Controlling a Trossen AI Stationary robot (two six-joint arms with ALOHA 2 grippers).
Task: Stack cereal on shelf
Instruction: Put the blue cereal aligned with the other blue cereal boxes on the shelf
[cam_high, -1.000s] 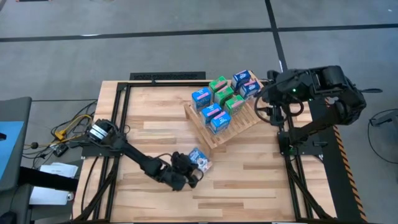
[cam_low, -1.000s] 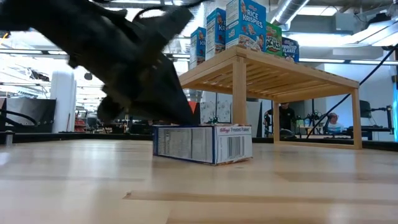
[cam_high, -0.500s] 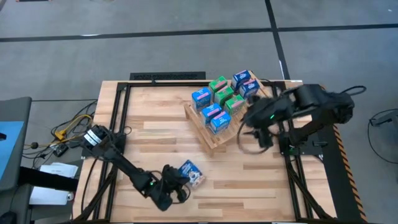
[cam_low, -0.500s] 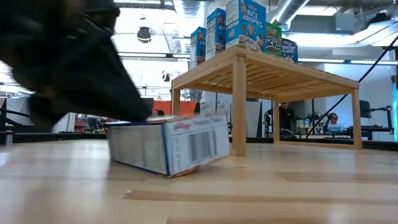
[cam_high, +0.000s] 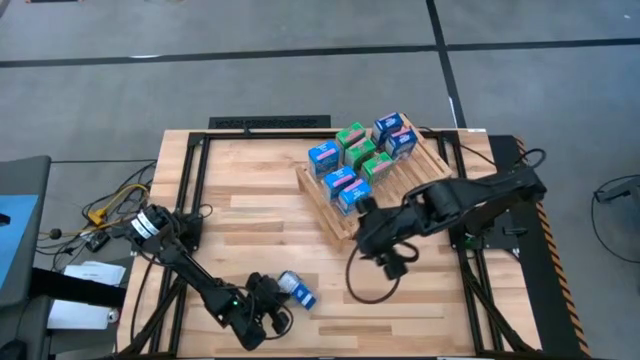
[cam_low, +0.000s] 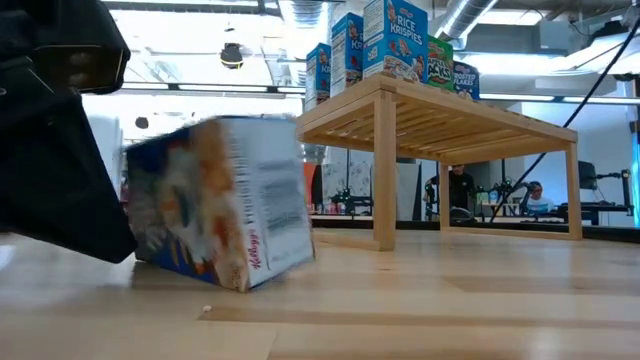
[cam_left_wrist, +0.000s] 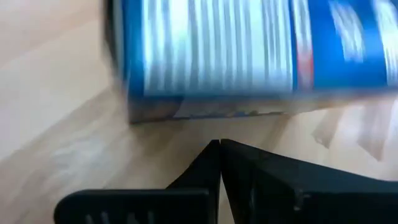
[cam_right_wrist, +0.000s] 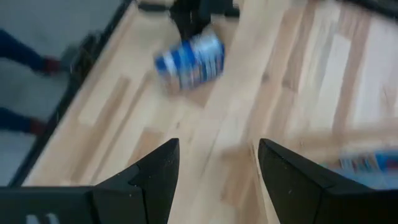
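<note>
Table: loose cereal box beside left claw.

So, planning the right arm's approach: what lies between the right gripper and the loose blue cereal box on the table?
Only bare tabletop lies between the right gripper and the blue cereal box, as the high view shows.
</note>
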